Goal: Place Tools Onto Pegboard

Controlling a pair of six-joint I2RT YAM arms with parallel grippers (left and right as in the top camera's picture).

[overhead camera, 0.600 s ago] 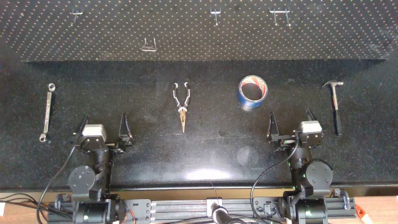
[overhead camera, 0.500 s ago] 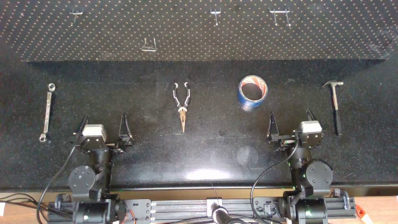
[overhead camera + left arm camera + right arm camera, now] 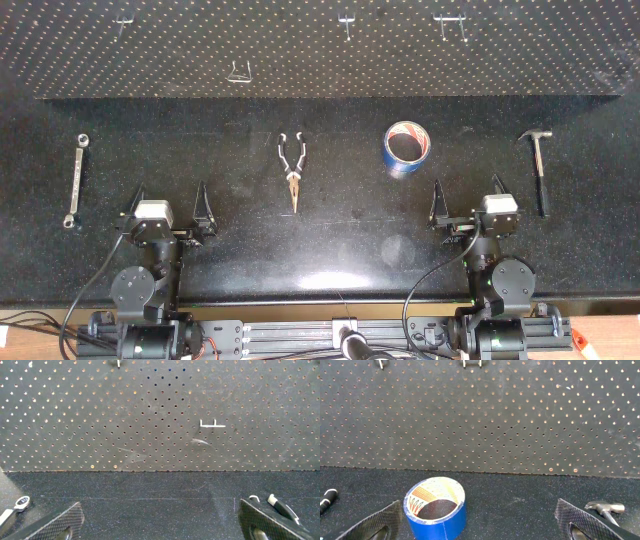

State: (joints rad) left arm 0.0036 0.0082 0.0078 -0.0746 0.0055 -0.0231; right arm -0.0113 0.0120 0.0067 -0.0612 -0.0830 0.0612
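Both hands are parked low by the arm bases: the left hand [image 3: 168, 193] is spread wide with nothing in it, and the right hand [image 3: 467, 187] is just as wide and just as bare. Across the black speckled desk [image 3: 200, 140] lie the slim silver wrench [image 3: 74, 181], white-handled long-nose pliers [image 3: 293, 165], blue roll of tape [image 3: 406, 147] and small black-handled hammer [image 3: 538, 170], all well apart. None of them hangs on the black perforated pegboard [image 3: 320, 45] behind.
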